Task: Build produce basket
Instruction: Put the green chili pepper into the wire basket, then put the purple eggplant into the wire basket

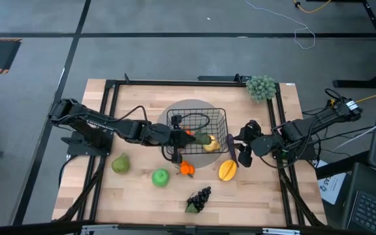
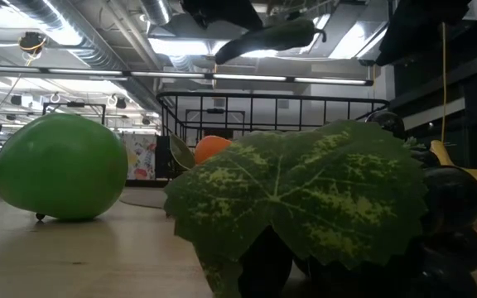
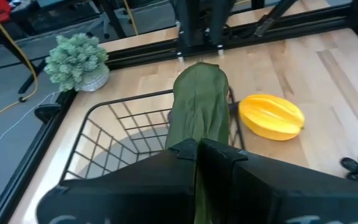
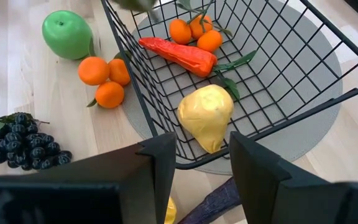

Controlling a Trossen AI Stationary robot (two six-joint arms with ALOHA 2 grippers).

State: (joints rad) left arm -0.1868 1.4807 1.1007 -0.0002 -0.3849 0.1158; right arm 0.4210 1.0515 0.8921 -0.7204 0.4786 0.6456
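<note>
- Basket (image 1: 198,134) of black wire sits on a flat grey disc (image 1: 191,108) near the middle of my worktop (image 1: 253,196), slightly toward the far edge.
- Inside it I see a carrot (image 4: 178,53), a small bunch of oranges (image 4: 196,31) and a yellow fruit (image 4: 207,117) lying against the wall nearest the right arm.
- My left gripper (image 1: 175,136) is over the basket's left side, clenched on a dark green cucumber (image 3: 199,112); the cucumber sticks out ahead of the fingers (image 3: 216,155), above the basket's rim.
- My right gripper (image 1: 240,147) is at the basket's right side, fingers (image 4: 160,162) spread apart and grasping nothing; they stand just outside the wire wall, opposite the yellow fruit.
- A purple eggplant (image 4: 216,200) lies on the worktop just beside the right gripper, along the basket's right wall.
- A yellow star-shaped fruit (image 1: 226,170) rests on the wood off the basket's near right corner.
- A second bunch of oranges (image 1: 186,169) lies just outside the basket's near wall; a green apple (image 1: 160,177) is near them, and a pear (image 1: 121,164) farther toward the left edge.
- Dark grapes (image 1: 200,198) with a leaf lie close to the near edge of the worktop, well apart from the basket.
- A pale bushy cluster (image 1: 260,87) stands at the far right corner.
</note>
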